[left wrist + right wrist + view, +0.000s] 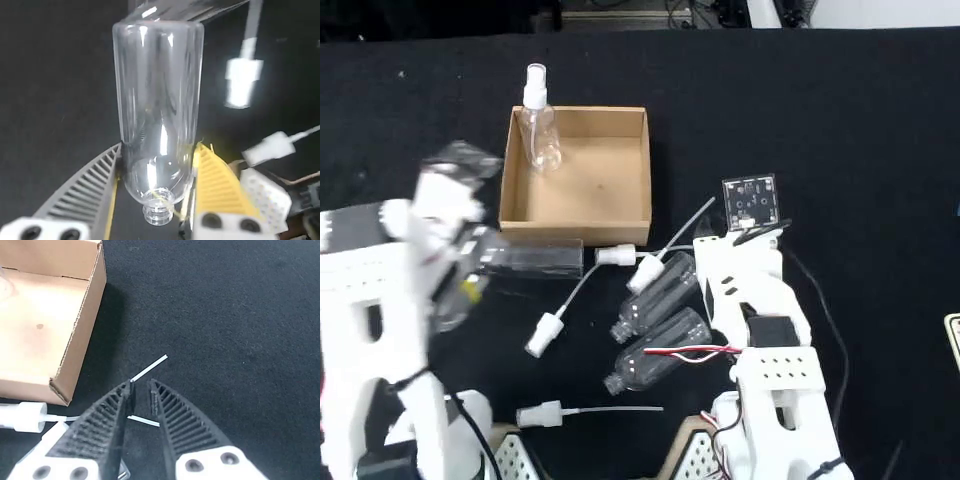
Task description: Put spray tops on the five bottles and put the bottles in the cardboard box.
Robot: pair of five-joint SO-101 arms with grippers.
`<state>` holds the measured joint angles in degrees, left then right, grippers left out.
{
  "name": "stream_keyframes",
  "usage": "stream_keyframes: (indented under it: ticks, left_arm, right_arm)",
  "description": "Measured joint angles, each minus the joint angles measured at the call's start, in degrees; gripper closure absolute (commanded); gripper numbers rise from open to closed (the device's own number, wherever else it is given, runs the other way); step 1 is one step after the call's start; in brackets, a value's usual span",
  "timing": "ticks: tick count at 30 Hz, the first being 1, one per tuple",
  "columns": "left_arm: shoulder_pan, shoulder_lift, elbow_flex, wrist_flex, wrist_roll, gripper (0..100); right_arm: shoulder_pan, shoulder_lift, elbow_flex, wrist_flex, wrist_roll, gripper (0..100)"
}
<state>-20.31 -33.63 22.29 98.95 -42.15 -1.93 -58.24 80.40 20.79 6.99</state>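
My left gripper (159, 147) is shut on a clear bottle (157, 90) that has no top, its open neck toward the wrist. In the high view another bottle (535, 258) lies level just in front of the cardboard box (620, 215). One bottle with a spray top (538, 130) rests inside the box at its far left corner. Two more bottles (665, 292) (658, 352) lie beside the right arm. Loose spray tops (615, 255) (545, 333) (540, 413) lie on the cloth. My right gripper (140, 384) hovers over thin white tubes (150, 367), its fingers all but shut, gripping nothing.
The table is covered in black cloth (860, 150). The box's near corner (60, 390) sits close to the right gripper. A spray top (22, 417) lies by that corner. Open cloth stretches to the right of the box.
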Motion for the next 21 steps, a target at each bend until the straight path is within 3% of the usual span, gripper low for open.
stream_keyframes:
  ticks: [6,11,17,21]
  left_arm:
    - [-17.67,2.64,5.36,-10.11,-1.85,89]
    - [-27.69,11.34,12.13,-21.89,2.90,85]
    - [-32.09,15.74,12.13,-25.32,6.24,68]
    - [-33.93,15.82,10.81,-25.93,7.82,67]
  right_arm:
    - [0.00,0.00,0.00,0.00,0.00,97.6]
    - [0.00,0.00,0.00,0.00,0.00,97.6]
    - [0.00,0.00,0.00,0.00,0.00,97.6]
    - [0.00,0.00,0.00,0.00,0.00,97.6]
